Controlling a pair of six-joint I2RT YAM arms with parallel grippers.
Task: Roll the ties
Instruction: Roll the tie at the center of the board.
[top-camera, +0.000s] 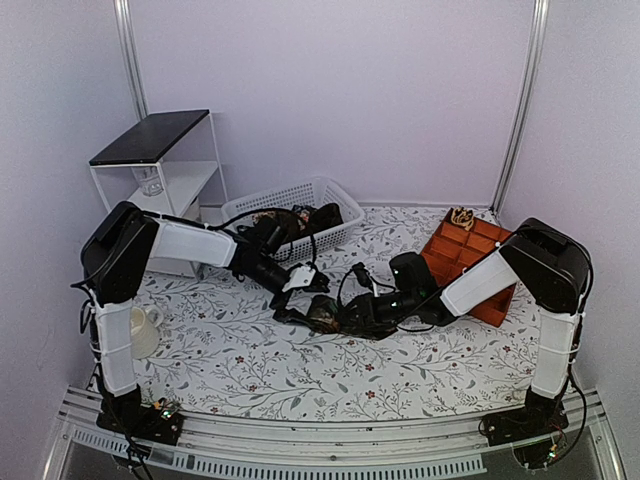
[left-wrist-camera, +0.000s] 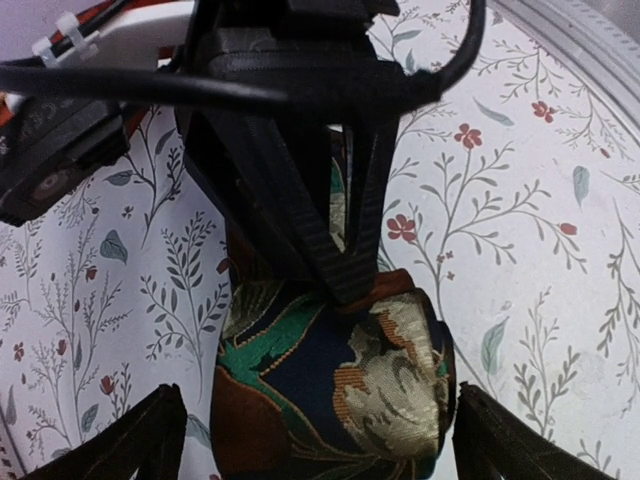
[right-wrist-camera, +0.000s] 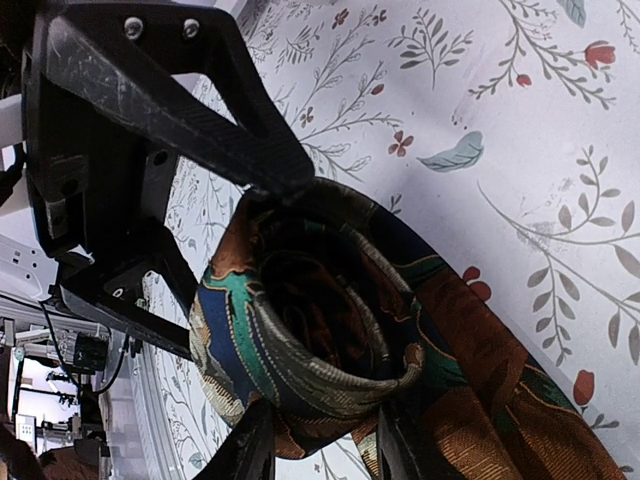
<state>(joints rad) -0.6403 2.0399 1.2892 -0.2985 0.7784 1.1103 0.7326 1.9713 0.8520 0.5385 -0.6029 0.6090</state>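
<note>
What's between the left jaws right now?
The rolled tie, clamped in the right gripper, sits between them; left wrist view shows it.

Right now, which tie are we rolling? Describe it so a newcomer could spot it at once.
Find the middle of the floral table, just in front of the white basket. The tie there is a half-coiled brocade in green, navy, rust and pale gold, pinched by the right gripper. Unlike the ties heaped in the basket, it lies on the tablecloth.
</note>
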